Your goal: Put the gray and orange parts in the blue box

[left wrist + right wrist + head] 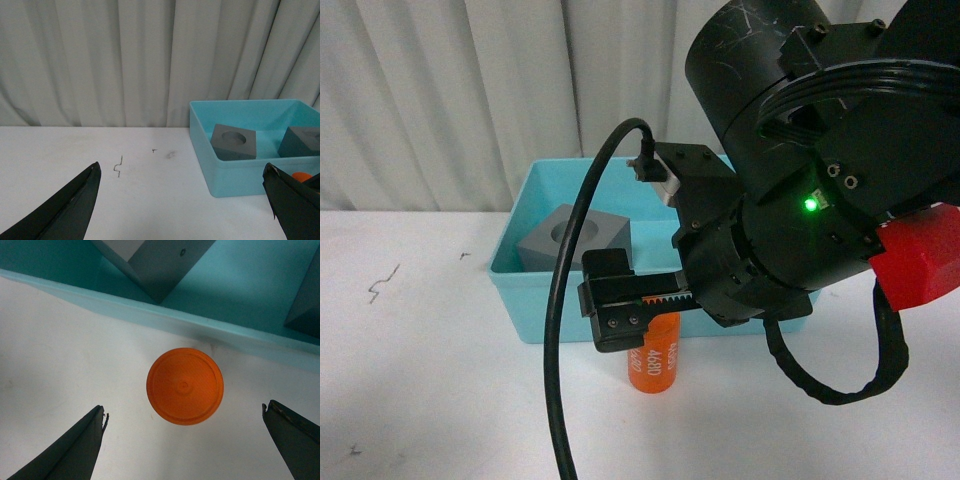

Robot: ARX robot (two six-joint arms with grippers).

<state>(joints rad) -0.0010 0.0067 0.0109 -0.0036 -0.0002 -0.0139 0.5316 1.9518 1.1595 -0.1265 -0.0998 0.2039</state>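
the right gripper [182, 440] hangs above the orange cylinder [185, 386], jaws spread wide with nothing between them; the right wrist view looks straight down on the cylinder's round top, centred between the two fingers, an alignment suited to a vertical pinch. the cylinder stands upright on the white table [420, 380], just beside the near wall of the blue box [535, 300] but outside it. both gray cubes already lie inside the box: the cube with the round recess [233, 142] and a second cube [302, 141] beside it. judged remaining work: the cylinder only. the left gripper [182, 200] is parked over bare table, well apart from the box, jaws apart and empty, keeping clear of the right arm
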